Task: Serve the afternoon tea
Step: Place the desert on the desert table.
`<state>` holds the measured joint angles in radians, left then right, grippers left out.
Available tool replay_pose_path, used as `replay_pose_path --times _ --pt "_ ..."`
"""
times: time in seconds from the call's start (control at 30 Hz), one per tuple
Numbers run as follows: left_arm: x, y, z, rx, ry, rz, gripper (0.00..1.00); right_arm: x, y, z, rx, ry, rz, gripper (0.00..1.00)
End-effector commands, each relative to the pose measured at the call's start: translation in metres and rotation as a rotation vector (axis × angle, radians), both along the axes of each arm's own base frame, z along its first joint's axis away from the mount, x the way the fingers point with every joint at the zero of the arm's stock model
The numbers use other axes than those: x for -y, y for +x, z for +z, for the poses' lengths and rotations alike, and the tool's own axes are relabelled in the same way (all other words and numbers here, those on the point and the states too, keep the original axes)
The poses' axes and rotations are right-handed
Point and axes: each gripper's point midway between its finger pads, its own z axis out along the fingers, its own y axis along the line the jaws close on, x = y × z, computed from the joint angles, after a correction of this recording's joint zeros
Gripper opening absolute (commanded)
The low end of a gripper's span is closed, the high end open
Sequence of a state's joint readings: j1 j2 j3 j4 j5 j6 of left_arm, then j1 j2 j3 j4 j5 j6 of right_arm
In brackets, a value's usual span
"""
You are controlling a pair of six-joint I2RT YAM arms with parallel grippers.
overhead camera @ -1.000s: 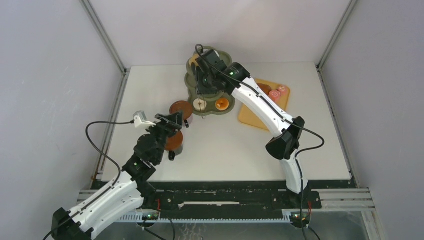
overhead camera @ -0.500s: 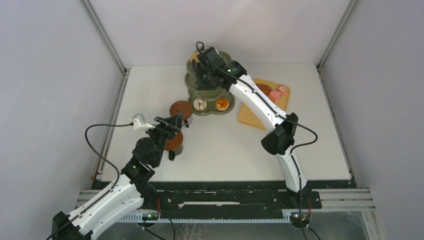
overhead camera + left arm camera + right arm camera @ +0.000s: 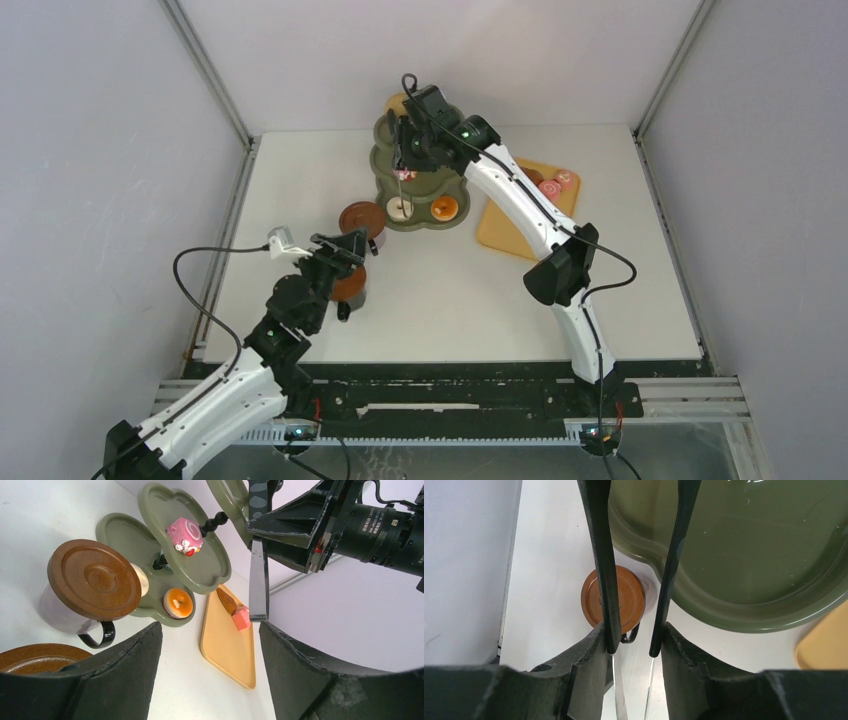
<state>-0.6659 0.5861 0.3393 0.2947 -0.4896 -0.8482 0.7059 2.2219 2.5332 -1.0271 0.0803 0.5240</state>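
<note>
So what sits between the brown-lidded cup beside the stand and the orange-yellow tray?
The bottom tier of the olive-green stand, holding a cream donut and an orange donut. The top external view shows it best; the left wrist view agrees.

Bright, even light; soft shadows; wide-angle distortion in wrist views.

Olive-green stand [image 3: 210, 565], pink swirl cake [image 3: 184, 534]

White table [image 3: 450, 300]; plain pale-grey walls [image 3: 100, 150]; aluminium corner posts [image 3: 207, 70]; soft, even light.
</note>
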Motion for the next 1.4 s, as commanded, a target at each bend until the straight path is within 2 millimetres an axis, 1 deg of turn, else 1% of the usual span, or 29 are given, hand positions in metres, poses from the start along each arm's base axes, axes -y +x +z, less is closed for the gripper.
replay_pose_path --times 0.0,0.4,0.5,0.93,1.2,1.37 --pt "0.006 -0.001 0.002 0.022 -0.024 -0.026 0.76 -0.007 0.009 0.028 0.066 0.076 0.004 0.48" --pt "0.008 -0.001 0.005 0.022 -0.039 -0.033 0.76 -0.005 0.005 0.027 0.054 0.076 0.02 0.52" --pt "0.01 -0.001 0.005 0.019 -0.038 -0.036 0.76 -0.004 0.005 0.025 0.046 0.072 0.021 0.52" --pt "0.016 0.0 0.005 0.013 -0.042 -0.048 0.75 0.005 0.005 0.026 0.038 0.068 0.009 0.54" --pt "0.018 0.0 0.005 0.01 -0.046 -0.053 0.75 0.007 0.004 0.021 0.023 0.06 0.008 0.56" --pt "0.018 0.0 0.005 0.01 -0.046 -0.053 0.75 0.008 0.003 0.024 0.026 0.064 0.008 0.56"
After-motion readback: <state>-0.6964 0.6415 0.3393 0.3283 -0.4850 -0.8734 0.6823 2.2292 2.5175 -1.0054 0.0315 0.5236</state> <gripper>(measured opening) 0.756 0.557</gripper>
